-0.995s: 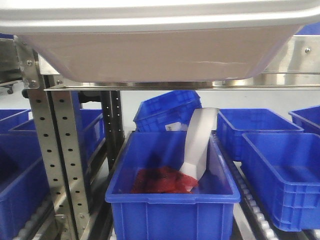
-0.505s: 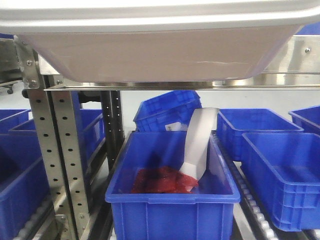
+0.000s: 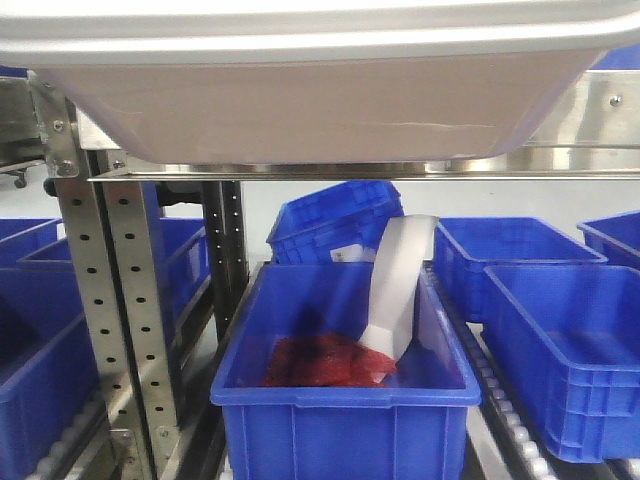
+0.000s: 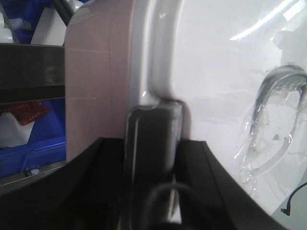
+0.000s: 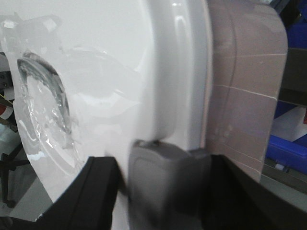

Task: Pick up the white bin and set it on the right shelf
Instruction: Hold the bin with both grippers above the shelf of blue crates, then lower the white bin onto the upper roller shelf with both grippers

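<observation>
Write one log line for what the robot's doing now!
stage: holding | left gripper: shut on white bin rim | right gripper: shut on opposite rim | bin: just above right shelf rail, contact unclear

No readable text in any of my views. Front view, centre: small white label (image 3: 345, 254) on tilted rear blue crate (image 3: 330, 215), print too small to read. White strip (image 3: 400, 285) standing in front blue crate (image 3: 340, 420): blank. My wrist views: white bin (image 4: 225, 72) lid shows glare only, no legible marking, brand or number.
</observation>
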Controlling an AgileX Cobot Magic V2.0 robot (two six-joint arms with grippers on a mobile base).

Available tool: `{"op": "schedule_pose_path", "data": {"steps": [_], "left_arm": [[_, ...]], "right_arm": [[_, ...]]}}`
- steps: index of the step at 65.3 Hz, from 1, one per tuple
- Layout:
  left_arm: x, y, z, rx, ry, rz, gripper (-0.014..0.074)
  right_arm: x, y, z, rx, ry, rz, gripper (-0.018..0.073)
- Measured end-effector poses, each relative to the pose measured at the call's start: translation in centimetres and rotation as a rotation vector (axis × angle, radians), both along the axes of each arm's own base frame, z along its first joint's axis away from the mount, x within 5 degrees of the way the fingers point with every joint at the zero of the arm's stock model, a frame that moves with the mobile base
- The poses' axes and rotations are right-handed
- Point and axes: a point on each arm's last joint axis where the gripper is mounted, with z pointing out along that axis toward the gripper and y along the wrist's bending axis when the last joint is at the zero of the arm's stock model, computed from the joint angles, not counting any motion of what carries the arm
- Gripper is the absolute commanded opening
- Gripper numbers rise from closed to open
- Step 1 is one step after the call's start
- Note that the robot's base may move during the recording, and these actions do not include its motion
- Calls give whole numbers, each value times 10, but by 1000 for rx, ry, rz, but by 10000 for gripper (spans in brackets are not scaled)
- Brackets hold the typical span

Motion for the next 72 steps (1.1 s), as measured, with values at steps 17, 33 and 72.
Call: {"op": "schedule_pose_path", "data": {"steps": [17, 33, 72], "left_arm": [[2, 0, 3, -39, -11, 18, 138], [4, 1, 6, -73, -26, 47, 235], [7, 1, 14, -153, -62, 73, 252]], "right_arm": [[1, 0, 2, 22, -5, -6, 362], [1, 1, 4, 49, -12, -13, 415], [5, 1, 22, 134, -75, -51, 467]]}}
